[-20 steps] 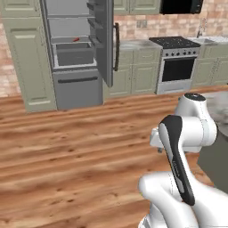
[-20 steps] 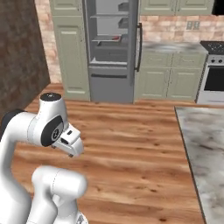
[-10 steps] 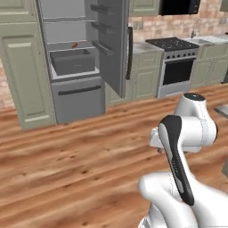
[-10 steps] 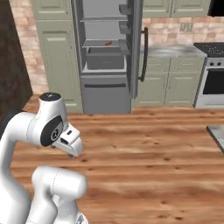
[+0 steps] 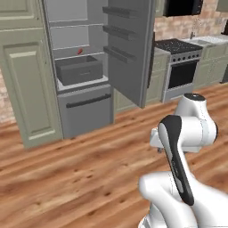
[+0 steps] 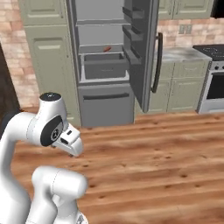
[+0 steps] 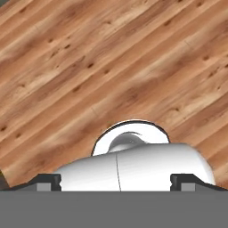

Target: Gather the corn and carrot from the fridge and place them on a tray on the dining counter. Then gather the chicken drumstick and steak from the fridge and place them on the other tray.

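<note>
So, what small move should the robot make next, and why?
Probably roll the base a little closer to the fridge. Its door stands open, and a small red-orange item lies on the shelf above the drawer, yet wood floor separates the folded arm from it, with open jaws holding nothing.

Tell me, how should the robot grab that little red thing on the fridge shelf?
The little red thing lies flat on the shelf above the grey drawer, slanted. Probably best come from the open front, over the drawer, and pinch across its narrow middle. It's too small to tell its exact shape. The gripper is open.
</note>
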